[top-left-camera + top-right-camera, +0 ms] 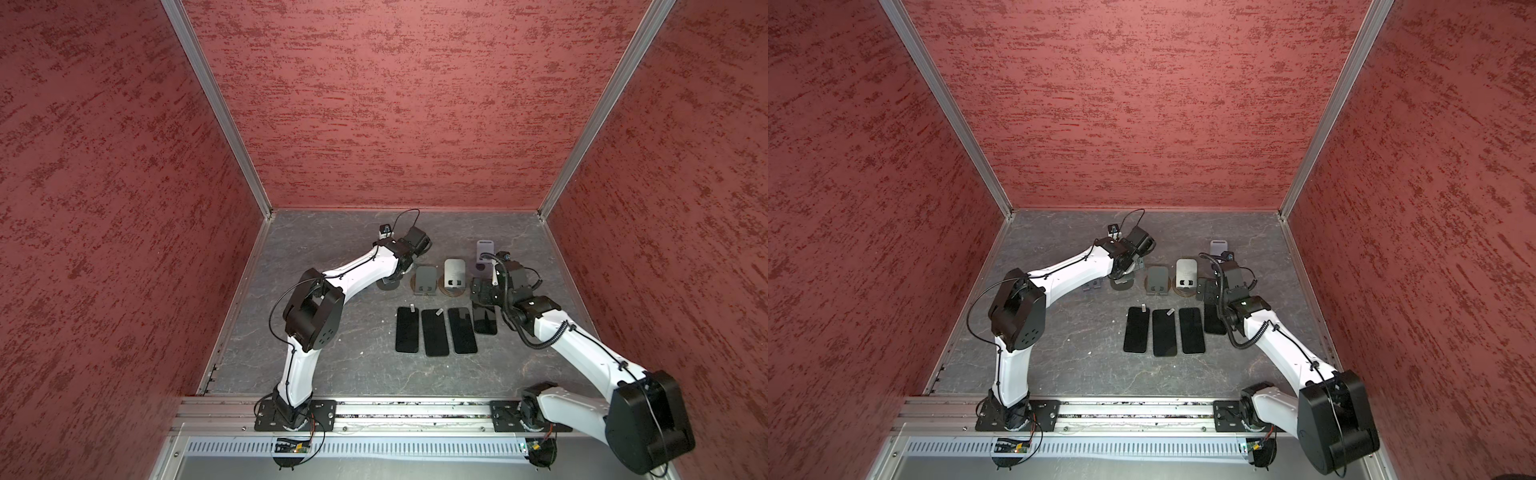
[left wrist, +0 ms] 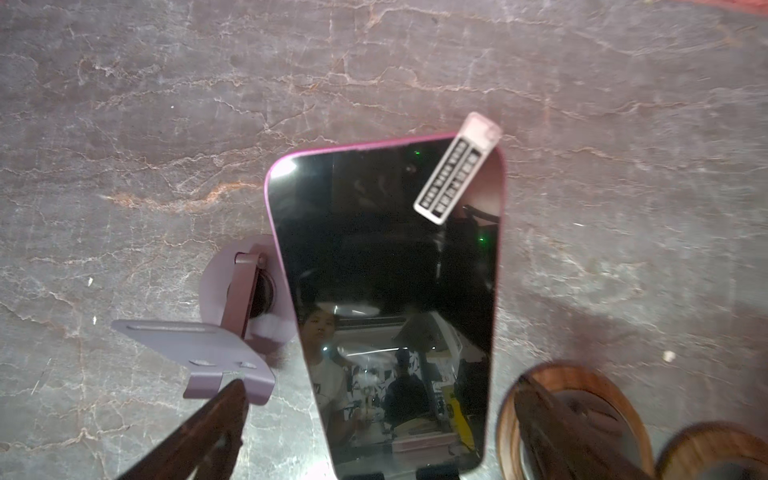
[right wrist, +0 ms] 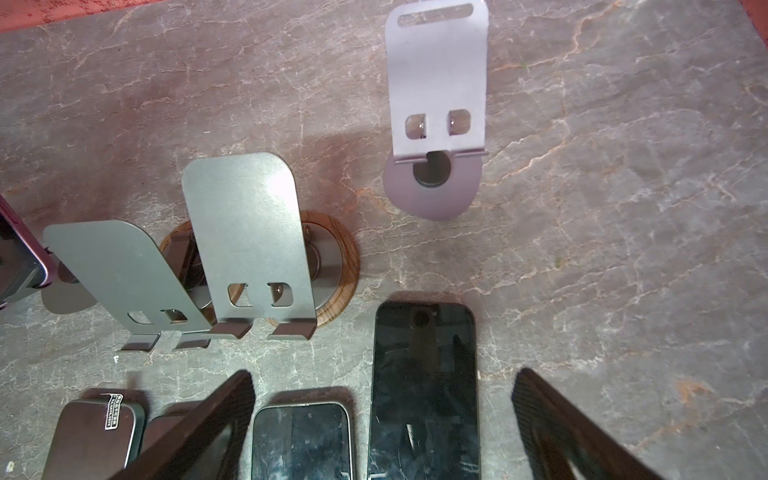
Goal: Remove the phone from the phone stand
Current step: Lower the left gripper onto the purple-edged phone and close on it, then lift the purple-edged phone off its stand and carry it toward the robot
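The phone (image 2: 386, 291) is black-screened with a pink rim and a white sticker at one corner. It leans upright on the phone stand, whose round base (image 1: 388, 285) shows beneath my left wrist in a top view. My left gripper (image 2: 380, 382) is open, one finger on each side of the phone's lower part with a gap to both edges. In both top views the left gripper (image 1: 395, 272) (image 1: 1125, 270) hides the phone. My right gripper (image 3: 384, 374) (image 1: 484, 295) is open above a black phone lying flat (image 3: 422, 386), gripping nothing.
Three more phones (image 1: 407, 330) (image 1: 435, 332) (image 1: 461, 330) lie flat in a row. Empty stands stand behind them: dark grey (image 1: 424, 280), silver on a wooden base (image 1: 455, 274), lilac (image 1: 485, 253). Another lilac stand (image 2: 187, 345) sits close beside the left finger. Red walls enclose the table.
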Action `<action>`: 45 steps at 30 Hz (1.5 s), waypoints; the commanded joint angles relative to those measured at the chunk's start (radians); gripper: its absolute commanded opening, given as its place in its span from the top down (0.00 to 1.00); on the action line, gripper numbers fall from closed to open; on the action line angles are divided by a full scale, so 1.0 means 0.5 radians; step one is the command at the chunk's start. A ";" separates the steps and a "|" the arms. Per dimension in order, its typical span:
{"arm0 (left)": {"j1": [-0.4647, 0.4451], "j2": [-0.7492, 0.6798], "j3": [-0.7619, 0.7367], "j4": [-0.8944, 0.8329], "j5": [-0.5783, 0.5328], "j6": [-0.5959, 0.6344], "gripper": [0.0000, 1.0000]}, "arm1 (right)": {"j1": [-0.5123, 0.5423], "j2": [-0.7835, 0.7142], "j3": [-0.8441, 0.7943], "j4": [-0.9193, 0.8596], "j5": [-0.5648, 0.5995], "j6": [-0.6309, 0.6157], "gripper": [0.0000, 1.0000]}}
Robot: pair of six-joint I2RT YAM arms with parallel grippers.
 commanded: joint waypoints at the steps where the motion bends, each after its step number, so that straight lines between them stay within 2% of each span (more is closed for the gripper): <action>1: 0.028 0.051 0.066 -0.035 0.030 -0.020 0.00 | -0.003 0.009 -0.009 0.056 0.026 -0.027 0.01; 12: 0.051 0.157 0.151 -0.036 0.066 -0.003 0.00 | -0.003 0.034 -0.020 0.071 0.013 -0.033 0.01; 17: 0.051 0.178 0.146 -0.043 0.065 -0.013 0.03 | -0.003 0.052 -0.019 0.074 -0.006 -0.032 0.01; 27: 0.043 0.174 0.123 -0.054 0.044 0.002 0.12 | -0.004 0.069 -0.017 0.079 -0.019 -0.033 0.01; 38: 0.032 0.158 0.063 0.017 0.017 0.040 0.31 | -0.005 0.104 -0.006 0.065 -0.036 -0.031 0.01; 45: -0.030 0.080 0.023 0.086 -0.122 0.161 0.33 | -0.004 0.115 0.004 0.058 -0.045 -0.029 0.01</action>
